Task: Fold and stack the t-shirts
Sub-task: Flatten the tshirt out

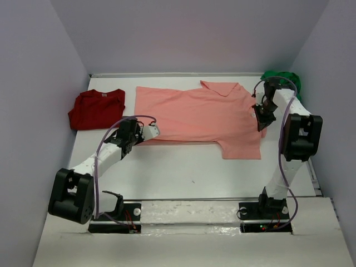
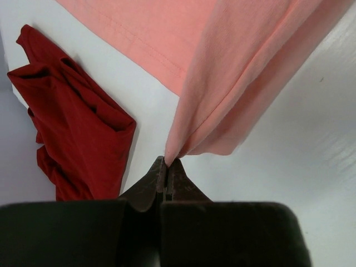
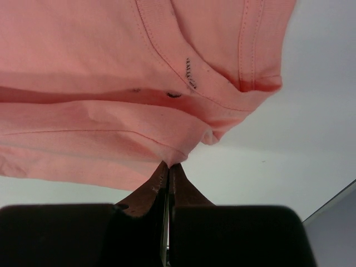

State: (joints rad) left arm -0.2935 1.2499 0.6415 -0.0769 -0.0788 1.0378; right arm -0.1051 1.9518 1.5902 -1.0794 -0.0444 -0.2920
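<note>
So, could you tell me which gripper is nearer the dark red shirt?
Left. The left gripper sits close beside the dark red shirt; the right gripper is far off, across the salmon-pink shirt.

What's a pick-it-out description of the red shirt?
Start at the white table, seen from above. Go to its far left corner, left of the big salmon-pink shirt spread across the middle. The dark red shirt lies there, bunched small, the only dark one.
</note>
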